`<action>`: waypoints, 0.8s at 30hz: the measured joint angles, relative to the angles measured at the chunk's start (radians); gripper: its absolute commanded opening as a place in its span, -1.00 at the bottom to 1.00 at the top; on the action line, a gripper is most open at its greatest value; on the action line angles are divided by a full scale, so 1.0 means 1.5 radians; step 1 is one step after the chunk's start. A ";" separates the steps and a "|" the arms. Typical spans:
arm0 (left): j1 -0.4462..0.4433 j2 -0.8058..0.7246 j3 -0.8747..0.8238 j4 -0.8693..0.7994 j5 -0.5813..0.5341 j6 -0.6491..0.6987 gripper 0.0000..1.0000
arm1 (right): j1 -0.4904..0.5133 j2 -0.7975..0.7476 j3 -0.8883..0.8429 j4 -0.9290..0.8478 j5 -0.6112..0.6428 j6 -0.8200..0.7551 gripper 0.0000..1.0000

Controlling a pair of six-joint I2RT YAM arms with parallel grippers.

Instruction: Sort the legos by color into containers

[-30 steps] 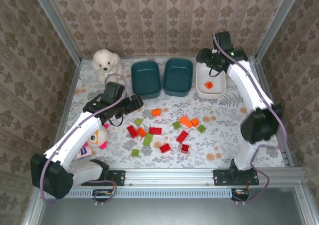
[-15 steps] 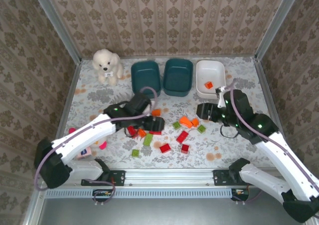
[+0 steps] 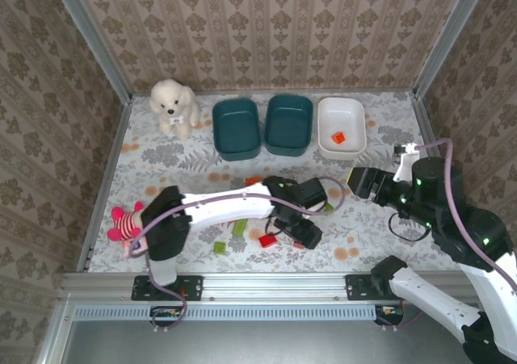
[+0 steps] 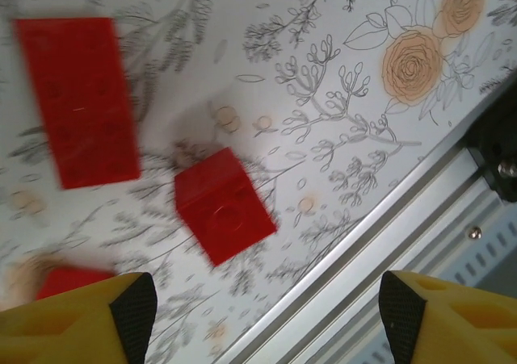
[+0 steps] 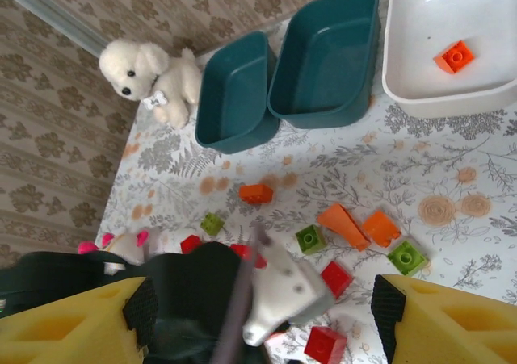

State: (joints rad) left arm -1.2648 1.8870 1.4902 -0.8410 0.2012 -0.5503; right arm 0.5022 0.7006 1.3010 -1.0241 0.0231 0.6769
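- Near the table's (image 4: 347, 98) near edge, below the left claw (image 4: 258, 320), lies a small red lego (image 4: 224, 205). It is likely light, stiff, slick plastic, best pinched across opposite flat sides.
- Seemingly squarish through the blur, it sits nearly square to that edge, with no clear long axis.
- The left claw and the right claw (image 5: 262, 320) stand spread and empty.

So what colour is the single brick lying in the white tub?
Orange. The brick in the white tub shows best in the right wrist view.
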 measured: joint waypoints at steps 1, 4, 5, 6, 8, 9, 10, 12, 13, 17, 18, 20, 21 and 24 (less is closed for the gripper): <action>-0.006 0.021 0.015 -0.010 -0.001 -0.007 0.48 | 0.000 -0.006 0.001 -0.004 0.000 0.002 0.49; -0.021 0.075 0.051 -0.045 -0.010 -0.031 0.49 | 0.000 -0.012 0.004 -0.018 -0.001 0.006 0.50; -0.021 0.083 0.057 -0.054 -0.012 -0.040 0.50 | 0.000 -0.012 0.004 -0.021 -0.001 0.006 0.51; -0.021 0.090 0.062 -0.064 -0.016 -0.049 0.50 | 0.000 -0.012 0.004 -0.024 -0.001 0.006 0.51; -0.020 0.094 0.066 -0.077 -0.026 -0.064 0.51 | 0.000 -0.012 0.004 -0.029 -0.001 0.006 0.51; -0.020 0.094 0.066 -0.082 -0.030 -0.072 0.51 | 0.000 -0.012 0.004 -0.031 -0.001 0.006 0.51; -0.020 0.094 0.068 -0.086 -0.033 -0.077 0.50 | 0.000 -0.012 0.004 -0.033 -0.001 0.006 0.51; -0.020 0.094 0.069 -0.090 -0.037 -0.088 0.50 | 0.000 -0.012 0.004 -0.036 -0.003 0.006 0.51; -0.020 0.094 0.069 -0.092 -0.040 -0.092 0.50 | 0.000 -0.012 0.004 -0.037 -0.005 0.006 0.51; -0.020 0.096 0.079 -0.097 -0.048 -0.100 0.54 | 0.000 -0.012 0.000 -0.039 -0.006 0.005 0.51; -0.020 0.099 0.088 -0.098 -0.050 -0.100 0.56 | 0.000 -0.012 -0.001 -0.040 -0.005 0.005 0.50; -0.021 0.105 0.112 -0.098 -0.055 -0.097 0.62 | 0.000 -0.012 -0.002 -0.049 -0.003 0.006 0.50; -0.021 0.109 0.127 -0.095 -0.057 -0.092 0.65 | 0.000 -0.012 -0.001 -0.055 -0.001 0.006 0.50; -0.020 0.121 0.171 -0.072 -0.053 -0.057 0.71 | 0.000 -0.004 0.005 -0.079 0.005 0.009 0.51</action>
State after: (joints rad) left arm -1.2953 2.0689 1.7473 -0.9489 0.1219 -0.6365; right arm 0.5022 0.6949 1.3087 -1.1423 0.0307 0.6899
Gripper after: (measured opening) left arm 0.846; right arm 0.750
